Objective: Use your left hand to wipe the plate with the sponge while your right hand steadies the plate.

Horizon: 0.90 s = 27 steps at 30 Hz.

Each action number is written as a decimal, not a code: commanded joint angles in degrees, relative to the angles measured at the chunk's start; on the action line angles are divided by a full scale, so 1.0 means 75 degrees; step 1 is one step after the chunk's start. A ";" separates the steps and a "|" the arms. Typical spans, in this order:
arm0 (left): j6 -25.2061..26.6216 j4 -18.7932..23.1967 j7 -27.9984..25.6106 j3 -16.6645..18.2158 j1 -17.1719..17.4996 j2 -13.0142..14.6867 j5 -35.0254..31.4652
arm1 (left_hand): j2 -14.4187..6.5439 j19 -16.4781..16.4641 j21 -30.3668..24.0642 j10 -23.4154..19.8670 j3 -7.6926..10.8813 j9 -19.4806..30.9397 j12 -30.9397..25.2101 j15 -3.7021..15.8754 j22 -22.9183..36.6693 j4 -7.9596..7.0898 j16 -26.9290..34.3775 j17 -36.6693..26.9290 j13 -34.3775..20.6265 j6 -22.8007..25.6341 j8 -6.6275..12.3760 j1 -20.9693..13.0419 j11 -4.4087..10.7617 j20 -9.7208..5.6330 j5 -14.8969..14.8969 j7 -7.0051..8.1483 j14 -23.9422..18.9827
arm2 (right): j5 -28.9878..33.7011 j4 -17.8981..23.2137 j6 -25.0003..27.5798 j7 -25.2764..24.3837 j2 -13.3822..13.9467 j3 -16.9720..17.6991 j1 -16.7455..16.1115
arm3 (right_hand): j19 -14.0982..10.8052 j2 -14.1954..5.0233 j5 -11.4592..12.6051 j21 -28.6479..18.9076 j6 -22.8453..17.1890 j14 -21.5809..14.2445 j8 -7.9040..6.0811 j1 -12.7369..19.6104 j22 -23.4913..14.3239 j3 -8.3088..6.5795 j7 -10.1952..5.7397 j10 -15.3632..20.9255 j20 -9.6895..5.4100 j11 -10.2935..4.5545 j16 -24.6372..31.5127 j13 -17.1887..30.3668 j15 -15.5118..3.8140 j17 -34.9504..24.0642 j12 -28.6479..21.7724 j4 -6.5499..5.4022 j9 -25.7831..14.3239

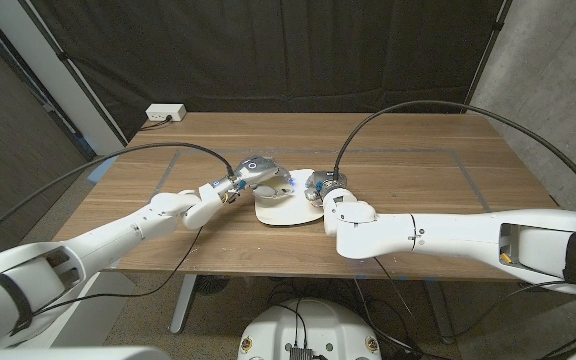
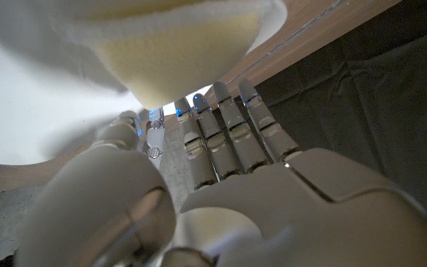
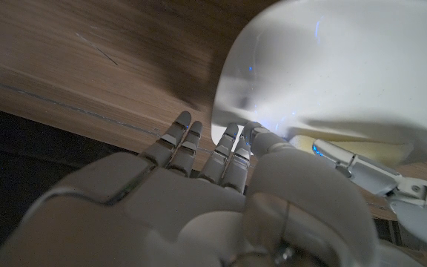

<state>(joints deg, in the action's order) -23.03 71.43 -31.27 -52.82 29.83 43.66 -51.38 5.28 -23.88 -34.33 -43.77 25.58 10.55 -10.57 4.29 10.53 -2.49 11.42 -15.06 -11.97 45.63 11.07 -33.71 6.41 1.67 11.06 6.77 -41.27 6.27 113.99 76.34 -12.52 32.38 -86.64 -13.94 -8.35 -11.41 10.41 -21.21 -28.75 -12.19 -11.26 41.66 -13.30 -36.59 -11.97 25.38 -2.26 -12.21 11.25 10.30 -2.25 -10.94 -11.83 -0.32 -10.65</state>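
Though half hidden under both hands, lies on the wooden surface: round white plate. Pressed onto it by the left hand, fingers clamped around it: yellow sponge, blurred. At the plate's rim, right hand, fingertips touching its edge.

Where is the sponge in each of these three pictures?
Head view: hidden under the left hand on the plate.
Left wrist view: sponge, close, past the fingertips.
Right wrist view: a yellow strip on the plate.
Shared landmark: the white plate.
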 commanded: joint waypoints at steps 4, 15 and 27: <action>0.0156 0.0736 0.0580 0.0504 0.0304 0.0232 0.0502 | 0.0155 0.0147 0.0116 -0.0080 -0.0188 0.0037 -0.0129 0.0691 0.0033 -0.0154 0.0083 -0.0063 -0.0021 0.0105 0.0114 0.0374 -0.0005 0.0151 0.0148 0.0069 0.0159 | 0.0137 -0.0122 -0.0160 0.0134 0.0039 -0.0017 0.0027 | 0.0007 -0.0025 -0.0006 -0.0084 0.0016 -0.0022 0.0047 0.0072 -0.0022 0.0044 0.0034 0.0071 0.0004 -0.0013 0.0049 0.0009 -0.0875 -0.0004 0.0006 0.0000 -0.0026; 0.1192 0.2320 0.1185 0.1045 0.0906 0.0709 0.0122 | 0.0098 -0.0526 -0.0060 -0.1004 0.0260 0.0078 -0.0747 0.1091 0.0063 0.0601 0.0514 -0.0292 -0.0350 0.1074 0.0556 -0.0860 0.0312 -0.0087 0.0273 0.0115 -0.0914 | 0.0285 -0.0208 -0.0343 0.0226 0.0103 0.0047 -0.0059 | 0.0044 -0.0038 0.0001 -0.0090 0.0113 0.0002 0.0084 0.0090 -0.0020 0.0069 0.0024 0.0022 0.0017 -0.0019 0.0043 0.0007 -0.0878 -0.0009 0.0032 -0.0011 -0.0026; 0.1656 0.3093 0.3378 0.0988 0.0769 0.0873 -0.0554 | 0.0143 -0.0597 -0.0058 -0.0111 0.0452 0.0071 -0.0195 0.1092 0.0057 0.0856 0.0275 -0.0382 -0.0266 0.0283 0.0206 -0.1192 0.0305 -0.0127 0.0182 0.0319 -0.0404 | 0.0491 -0.0309 -0.0530 0.0398 0.0131 0.0171 -0.0182 | 0.0059 -0.0036 0.0001 -0.0104 0.0190 -0.0002 0.0103 0.0093 -0.0019 0.0106 0.0042 -0.0048 0.0026 -0.0021 0.0050 0.0006 -0.0868 -0.0016 0.0062 -0.0034 -0.0027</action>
<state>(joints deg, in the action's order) -13.59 89.66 -17.30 -45.81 35.70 49.18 -52.17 6.24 -29.02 -35.01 -45.81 28.49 10.92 -12.80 5.35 10.82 3.46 13.97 -17.71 -14.15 48.85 13.05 -41.86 8.87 0.64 12.63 8.89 -45.58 8.77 112.30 73.56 -10.55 33.12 -86.13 -14.50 -8.14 -11.72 10.41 -21.64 -27.60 -12.18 -10.59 41.97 -13.31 -35.87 -11.89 25.08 -2.05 -12.50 11.47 10.24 -2.24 -10.94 -11.44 -0.40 -10.65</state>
